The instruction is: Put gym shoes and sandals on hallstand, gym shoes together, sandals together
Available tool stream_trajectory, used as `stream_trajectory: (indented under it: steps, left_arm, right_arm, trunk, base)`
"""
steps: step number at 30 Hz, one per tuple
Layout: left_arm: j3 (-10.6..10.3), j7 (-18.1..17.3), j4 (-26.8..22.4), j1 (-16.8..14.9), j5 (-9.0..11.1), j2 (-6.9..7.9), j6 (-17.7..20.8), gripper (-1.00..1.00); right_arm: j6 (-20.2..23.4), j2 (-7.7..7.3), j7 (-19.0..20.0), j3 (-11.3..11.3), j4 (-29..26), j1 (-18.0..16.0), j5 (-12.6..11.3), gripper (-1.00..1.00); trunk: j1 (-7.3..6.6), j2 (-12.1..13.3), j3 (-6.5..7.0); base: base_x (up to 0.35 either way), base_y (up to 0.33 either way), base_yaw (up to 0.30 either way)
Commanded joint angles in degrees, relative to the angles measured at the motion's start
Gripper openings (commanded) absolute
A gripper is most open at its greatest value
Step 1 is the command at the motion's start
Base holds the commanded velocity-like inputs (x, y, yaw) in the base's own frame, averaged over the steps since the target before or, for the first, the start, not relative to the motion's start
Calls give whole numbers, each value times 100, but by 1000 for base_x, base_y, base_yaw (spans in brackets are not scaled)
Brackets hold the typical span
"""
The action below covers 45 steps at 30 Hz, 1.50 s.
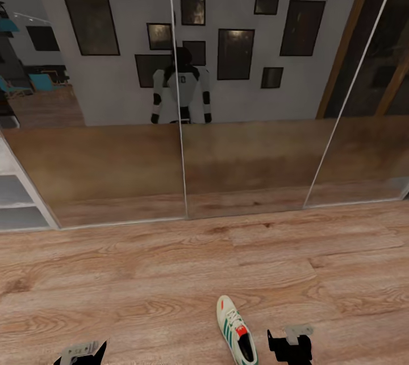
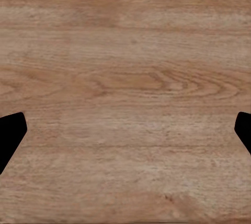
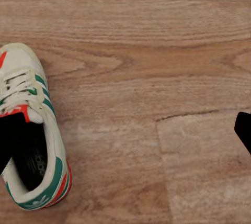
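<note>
Lying on corridor floor [image 1: 170,274], gym shoe [image 3: 31,135], head view adds mirrored doors [image 1: 244,171]

Even, diffuse light with no visible source; the corridor floor [image 1: 142,274] is evenly bright with no strong shadows. The mirrored doors [image 1: 244,166] reflect a dimmer room without glare. Renders look soft, slightly blurred; vertical seams lean outward toward the edges. Wrist views show grain softly

Left wrist view: the left gripper [image 2: 125,130] hangs over bare corridor floor [image 2: 125,51], black fingertips [image 2: 10,132] spread wide at 9 and 3 o'clock. Wood grain knot near centre.
</note>
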Motion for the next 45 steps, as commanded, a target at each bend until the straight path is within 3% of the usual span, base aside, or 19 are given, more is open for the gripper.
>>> stream_trajectory:
  steps: [1, 11, 45]
  left_arm:
    - [50, -30, 6, -7, -58, -4, -25, 100]
    - [47, -31, 6, -7, -58, -2, -30, 100]
    - [44, -32, 15, -7, -82, -10, -25, 100]
  right_arm:
    - [-10, -1, -36, 49, 2, -3, -8, 100]
    - [-10, -6, -36, 43, 2, -5, -8, 100]
    - [-10, 2, -10, 58, -5, -4, 18, 100]
  trunk:
    - [-1, -2, -5]
    - [-1, -2, -5]
    - [-1, -2, -5]
  base:
    - [1, -1, 271]
    - [0, 0, 149]
    - [0, 0, 5]
